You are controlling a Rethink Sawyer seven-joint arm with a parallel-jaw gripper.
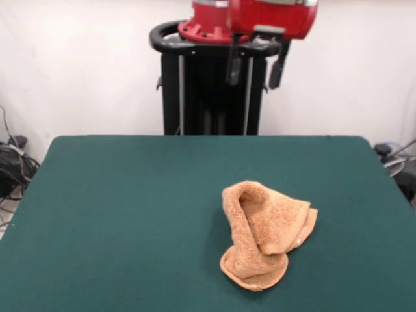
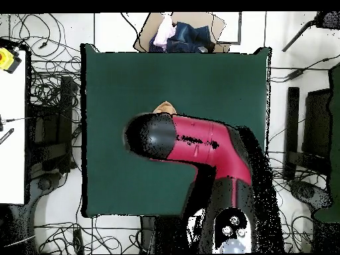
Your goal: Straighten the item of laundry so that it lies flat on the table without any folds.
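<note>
Your front view looks across and down on the table (image 1: 130,214) from well above its top, toward the white wall behind; the green top fills the lower half of the frame and runs off the bottom corners. Your overhead view looks straight down from high up, so the whole table (image 2: 119,86) sits mid-frame with cable-strewn floor on every side. Both views share the green top, the towel (image 1: 265,234) (image 2: 164,107) and the red arm (image 1: 260,16) (image 2: 199,143).

White wall (image 1: 78,58) behind; tangled cables (image 2: 46,86) across the pale floor (image 2: 73,219).
</note>
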